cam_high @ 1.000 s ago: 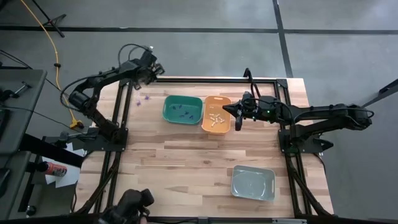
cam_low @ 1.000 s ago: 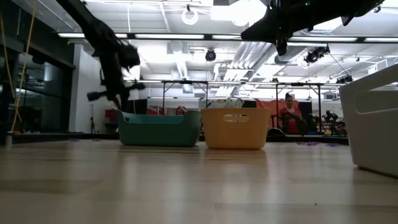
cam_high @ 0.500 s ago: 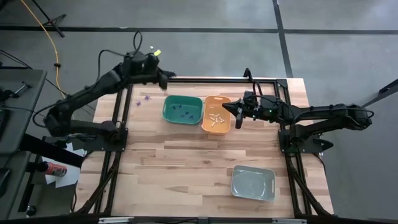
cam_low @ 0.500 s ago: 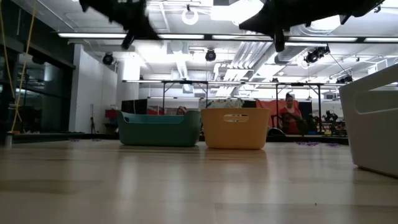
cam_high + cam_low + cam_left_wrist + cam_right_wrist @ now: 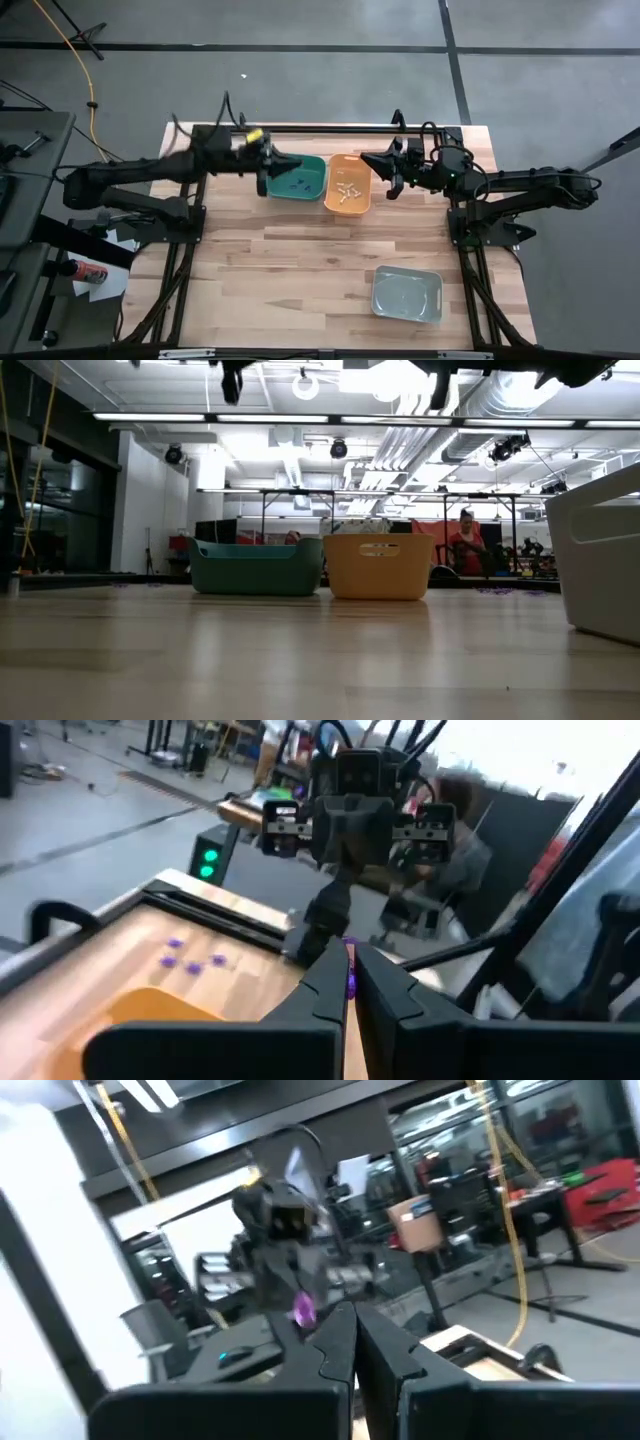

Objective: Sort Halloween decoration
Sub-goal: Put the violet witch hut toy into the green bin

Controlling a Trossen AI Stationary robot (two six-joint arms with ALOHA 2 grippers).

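Observation:
My left gripper point(image 5: 292, 161) hangs level over the far left part of the green bin point(image 5: 295, 176), shut on a small purple trinket point(image 5: 350, 980). The same trinket point(image 5: 303, 1312) shows in the right wrist view. The green bin holds a few dark purple trinkets point(image 5: 291, 182). The orange bin point(image 5: 348, 183) beside it holds cream ones point(image 5: 347, 192). My right gripper point(image 5: 368, 160) is shut with nothing in it, high over the orange bin's far right rim, facing the left gripper. More purple trinkets point(image 5: 195, 960) lie loose on the table. My left gripper pinches the purple trinket point(image 5: 350, 984) between its two fingertips. The fingers lie level and point toward the table's right edge. The trinket is lifted clear, above the green bin.
A grey bin point(image 5: 407, 294) stands near the front right of the wooden table point(image 5: 300, 270). A black frame rail point(image 5: 330, 130) runs along the far edge. In the low view both grippers show only at the top edge, high above the two bins point(image 5: 258, 565).
My left gripper has swung from the table's far left corner toward the right and upward, coming over the green bin. It has turned from pointing down to pointing level and stays shut. My right gripper has tipped its fingers upward and risen a little.

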